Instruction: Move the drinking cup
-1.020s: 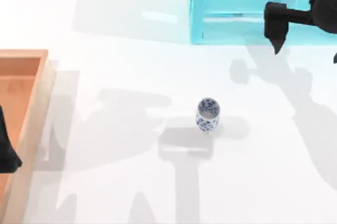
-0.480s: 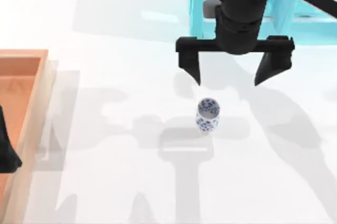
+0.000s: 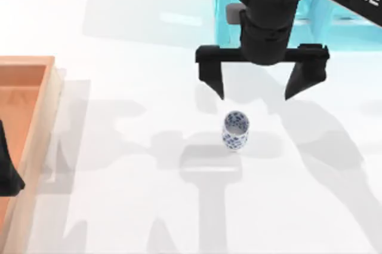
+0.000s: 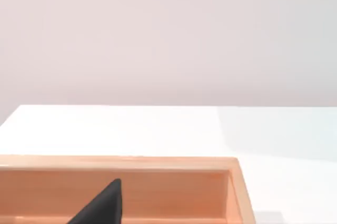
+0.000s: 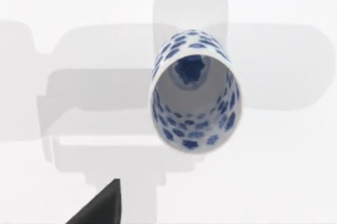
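Two fingers of the right hand (image 3: 259, 89) are spread way wider than the drinking cup (image 3: 236, 129), hanging over the tabletop (image 3: 131, 39) just behind it, holding nothing. Cup stands upright mid-tabletop, empty inside. Left hand (image 3: 9, 173) sits parked over the wooden tray (image 3: 36, 140); can't tell its spread.

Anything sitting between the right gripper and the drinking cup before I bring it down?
No. The top view shows only bare white table between the open right gripper and the upright drinking cup.
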Motion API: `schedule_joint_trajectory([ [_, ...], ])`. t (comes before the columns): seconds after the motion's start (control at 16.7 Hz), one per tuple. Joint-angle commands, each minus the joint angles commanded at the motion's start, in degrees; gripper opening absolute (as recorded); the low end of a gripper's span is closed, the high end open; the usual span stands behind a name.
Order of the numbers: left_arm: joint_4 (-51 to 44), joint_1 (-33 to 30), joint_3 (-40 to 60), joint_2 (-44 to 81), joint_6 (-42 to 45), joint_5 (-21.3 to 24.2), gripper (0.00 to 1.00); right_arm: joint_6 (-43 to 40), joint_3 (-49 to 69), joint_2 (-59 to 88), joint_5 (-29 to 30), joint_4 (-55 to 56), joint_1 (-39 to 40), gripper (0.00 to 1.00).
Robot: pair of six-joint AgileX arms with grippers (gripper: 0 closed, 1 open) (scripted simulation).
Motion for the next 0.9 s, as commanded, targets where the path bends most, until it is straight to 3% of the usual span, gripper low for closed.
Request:
schedule_joint_trajectory([
  [0.48, 0.0, 0.0, 0.0, 0.0, 0.0, 0.0, 1.0, 0.2, -16.7, 2.0, 0.0, 18.8, 0.3, 1.0],
  [0.78, 0.0, 0.0, 0.0, 0.0, 0.0, 0.0, 1.0, 0.3, -18.2, 2.2, 0.0, 20.4, 0.3, 1.0],
  [0.9, 0.0, 0.0, 0.0, 0.0, 0.0, 0.0, 1.0, 0.3, -18.2, 2.2, 0.0, 20.4, 0.3, 0.85],
])
